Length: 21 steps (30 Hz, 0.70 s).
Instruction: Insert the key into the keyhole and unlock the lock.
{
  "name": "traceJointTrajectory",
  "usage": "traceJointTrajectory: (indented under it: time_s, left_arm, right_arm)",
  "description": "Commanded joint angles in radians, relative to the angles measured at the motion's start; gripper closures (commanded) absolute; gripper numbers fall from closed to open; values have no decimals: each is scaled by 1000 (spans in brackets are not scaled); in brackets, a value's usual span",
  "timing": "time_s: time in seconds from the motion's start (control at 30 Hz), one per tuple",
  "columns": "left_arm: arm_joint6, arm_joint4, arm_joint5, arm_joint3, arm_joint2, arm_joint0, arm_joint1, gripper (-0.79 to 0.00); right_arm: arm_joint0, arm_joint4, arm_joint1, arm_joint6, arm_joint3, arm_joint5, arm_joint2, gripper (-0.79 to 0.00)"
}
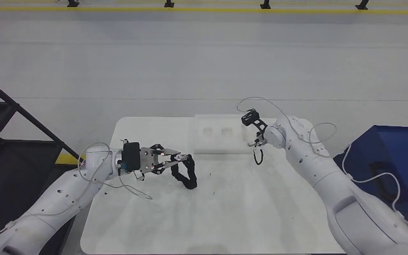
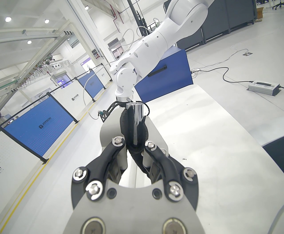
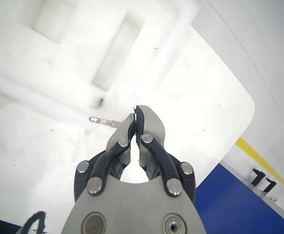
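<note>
Key and lock both in hand, and the two still need lining up for insertion.

My left gripper (image 2: pixel 132 129) is clamped on the lock (image 2: pixel 135 115), high over the table (image 1: pixel 255 217), chrome barrel aimed at the other arm. My right gripper (image 3: pixel 135 117) pinches the key (image 3: pixel 102 121) by its head, blade jutting sideways, just beside the foam tray (image 1: pixel 220 134) and well apart from the lock. Next, I judge, I must swing the blade toward the barrel and meet it squarely. White tabletop, pale hall floor, blue panels (image 2: pixel 40 126) beyond.

**Bright overhead light, washed-out whites**

Ceiling lamps (image 2: pixel 8 19) shine from above. Past the jaws of the right gripper (image 3: pixel 135 114), the table (image 3: pixel 199 99) and foam tray (image 3: pixel 73 66) glare white, with soft shade in the pockets. The key (image 3: pixel 101 121) glints, as does the lock (image 2: pixel 135 115) between the jaws of the left gripper (image 2: pixel 133 133). Lines bow at wrist-view edges.
</note>
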Motion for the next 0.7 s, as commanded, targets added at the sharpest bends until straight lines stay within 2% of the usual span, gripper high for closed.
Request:
traceJointTrajectory:
  time_s: [0.0,0.07,0.1,0.13,0.3,0.57,0.6,0.67]
  left_arm:
    - [0,0,0,0,0,0,0,0]
    - [0,0,0,0,0,0,0,0]
    - [0,0,0,0,0,0,0,0]
    - [0,0,0,0,0,0,0,0]
    - [0,0,0,0,0,0,0,0]
    - [0,0,0,0,0,0,0,0]
    - [0,0,0,0,0,0,0,0]
    - [0,0,0,0,0,0,0,0]
  right_arm:
    - [3,1,-5,-3,11,-1,1,-65]
    - [6,6,-9,-8,22,-5,5,-252]
    - [5,10,-10,-10,25,-8,8,-379]
    - [5,15,-11,-15,29,-11,13,-394]
    - [1,55,-2,-81,34,-53,57,-379]
    - [-56,141,57,-157,16,-195,183,-376]
    - [-65,142,63,-163,3,-211,192,-197]
    - [-80,157,72,-158,-17,-211,213,-329]
